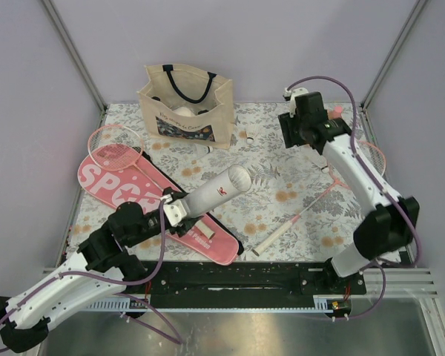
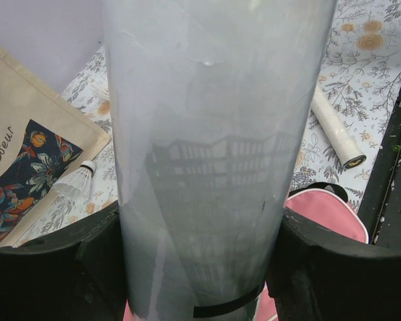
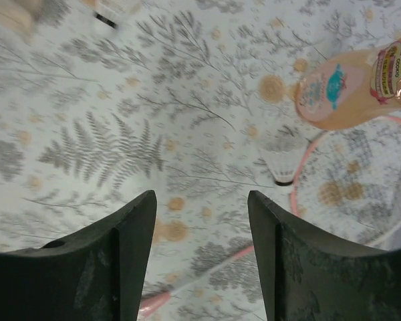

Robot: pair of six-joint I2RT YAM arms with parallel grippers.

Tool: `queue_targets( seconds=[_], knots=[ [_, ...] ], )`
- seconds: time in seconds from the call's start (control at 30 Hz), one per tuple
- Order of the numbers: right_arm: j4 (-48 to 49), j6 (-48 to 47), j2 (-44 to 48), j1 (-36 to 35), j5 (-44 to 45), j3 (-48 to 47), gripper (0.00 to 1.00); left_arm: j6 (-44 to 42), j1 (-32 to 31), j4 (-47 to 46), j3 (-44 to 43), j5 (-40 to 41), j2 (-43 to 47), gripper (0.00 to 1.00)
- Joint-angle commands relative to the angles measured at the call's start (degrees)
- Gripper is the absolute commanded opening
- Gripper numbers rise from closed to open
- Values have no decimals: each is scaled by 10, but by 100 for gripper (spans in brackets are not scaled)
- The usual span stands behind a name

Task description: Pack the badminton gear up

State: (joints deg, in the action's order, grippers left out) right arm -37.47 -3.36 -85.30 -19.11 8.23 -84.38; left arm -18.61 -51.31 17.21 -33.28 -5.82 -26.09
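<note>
My left hand point(image 1: 176, 211) gripped the white tube point(image 1: 216, 190) over the pink case point(image 1: 130, 185), lower left; my right hand point(image 3: 200, 257) hung released and empty, upper right. I judged the smooth tube could slip out if tilted.

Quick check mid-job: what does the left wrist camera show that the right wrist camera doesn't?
Only the left wrist view: the left gripper clamped on the white tube, the beige tote, the pink case and a white racket handle.
Only the right wrist view: the right gripper open and empty, the orange bottle and a pink-rimmed racket head.
Both: the floral tablecloth, and a shuttlecock by the tote in one, a second shuttlecock by the racket head in the other.
</note>
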Motion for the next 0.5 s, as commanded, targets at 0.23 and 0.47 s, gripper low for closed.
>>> queue_targets(
  seconds=[0.23,0.47],
  knots=[
    [-185,-142,-302,28,139,-212,67,3,-2,-51,-6,-39,-4,57],
    [-211,-162,-385,59,140,-270,67,2,-2,-50,1,-33,-1,57]
  ],
)
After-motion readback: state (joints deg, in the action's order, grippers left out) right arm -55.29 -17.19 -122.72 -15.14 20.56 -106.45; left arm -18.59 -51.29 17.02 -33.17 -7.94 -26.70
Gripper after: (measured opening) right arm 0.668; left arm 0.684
